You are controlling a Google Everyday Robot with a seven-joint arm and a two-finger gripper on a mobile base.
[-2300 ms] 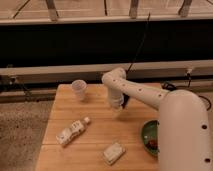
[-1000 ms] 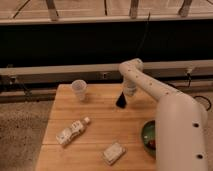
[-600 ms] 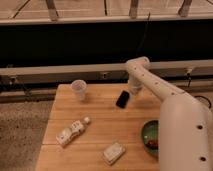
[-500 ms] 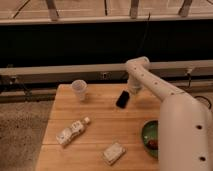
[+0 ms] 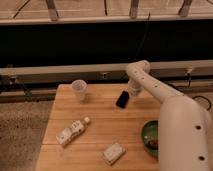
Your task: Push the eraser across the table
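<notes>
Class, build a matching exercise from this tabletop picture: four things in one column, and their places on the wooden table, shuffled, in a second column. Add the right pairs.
Things
1. small flat black rectangular eraser
2. white paper cup
3. small white bottle lying on its side
4. whitish rectangular block

Places
A. near edge, about the middle
B. far left part of the light-brown wooden plank table
C. left side, near half
D. far side, right of centre, just left of the robot's pincer

Pairs: 1-D, 2-B, 3-C, 4-A
</notes>
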